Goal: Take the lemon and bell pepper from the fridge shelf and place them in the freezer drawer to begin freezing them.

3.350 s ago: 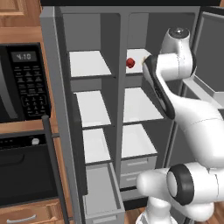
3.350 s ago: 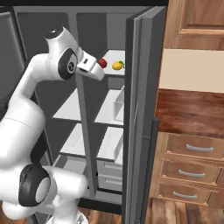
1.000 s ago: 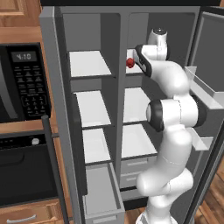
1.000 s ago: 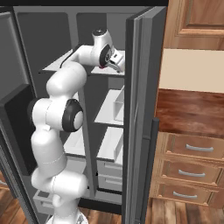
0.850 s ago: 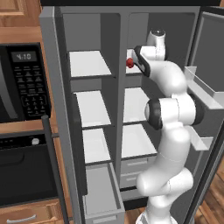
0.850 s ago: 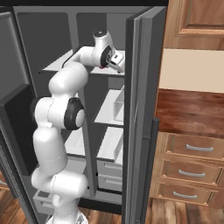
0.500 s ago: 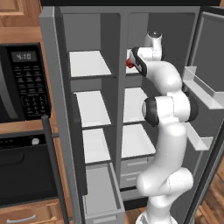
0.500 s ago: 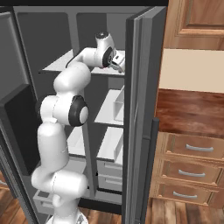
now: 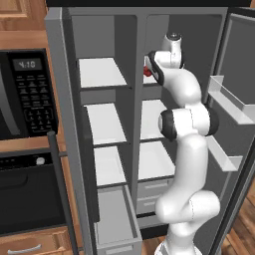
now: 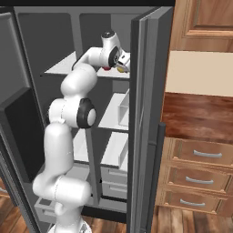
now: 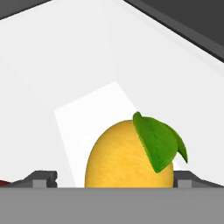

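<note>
In the hand view the yellow lemon [image 11: 124,162], with a green leaf, sits right between the two dark fingertips [image 11: 43,178] of my gripper [image 11: 116,179], which is open around it and gripping nothing. The lemon rests on the white fridge shelf [image 11: 87,105]. A sliver of the red bell pepper [image 11: 4,183] shows at the lower left edge. From the right base view my gripper [image 10: 122,63] hangs over the lemon [image 10: 120,70], with the bell pepper [image 10: 106,68] beside it. In the left base view the bell pepper [image 9: 147,71] peeks out beside my hand. The freezer drawer [image 9: 118,243] stands pulled out at the fridge's bottom left.
Fridge door bins [image 9: 231,102] jut out to the right of my arm. The open fridge door [image 10: 145,118] stands close on the right. A black microwave [image 9: 30,94] and an oven handle [image 9: 60,184] lie left of the fridge. Two bar-handled drawers [image 9: 149,191] sit below the shelves.
My hand has pushed further in over the top shelf and dropped towards the lemon, and the arm now stands more upright. The jaws have stayed open.
</note>
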{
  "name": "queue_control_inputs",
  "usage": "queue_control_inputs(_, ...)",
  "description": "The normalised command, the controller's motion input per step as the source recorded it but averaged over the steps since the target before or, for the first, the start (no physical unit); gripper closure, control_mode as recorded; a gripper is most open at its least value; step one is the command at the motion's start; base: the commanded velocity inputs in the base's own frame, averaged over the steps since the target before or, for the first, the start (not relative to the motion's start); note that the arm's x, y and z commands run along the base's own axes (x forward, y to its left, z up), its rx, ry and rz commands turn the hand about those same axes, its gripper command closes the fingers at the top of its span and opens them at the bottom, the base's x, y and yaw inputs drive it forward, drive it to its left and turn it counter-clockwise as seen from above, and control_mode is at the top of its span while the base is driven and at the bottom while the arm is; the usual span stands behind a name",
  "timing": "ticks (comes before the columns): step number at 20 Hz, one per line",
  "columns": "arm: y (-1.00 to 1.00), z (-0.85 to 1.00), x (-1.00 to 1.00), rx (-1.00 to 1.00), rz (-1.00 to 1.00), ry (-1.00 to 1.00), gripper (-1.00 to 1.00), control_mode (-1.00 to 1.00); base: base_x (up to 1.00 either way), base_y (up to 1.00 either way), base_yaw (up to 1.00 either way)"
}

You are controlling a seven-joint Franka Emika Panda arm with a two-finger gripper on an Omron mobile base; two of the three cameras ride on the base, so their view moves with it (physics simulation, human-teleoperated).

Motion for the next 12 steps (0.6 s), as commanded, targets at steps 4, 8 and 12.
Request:
queue_control_inputs(4,0.00,-0.32,0.18,0.00,0.00,0.00,1.00,-1.00,0.00,0.00,0.00)
queue_control_inputs(8,0.00,-0.38,0.04,0.00,0.00,-0.03,1.00,-1.00,0.00,0.00,0.00)
queue_control_inputs(12,0.00,-0.12,-0.09,0.00,0.01,-0.12,1.00,-1.00,0.00,0.00,0.00)
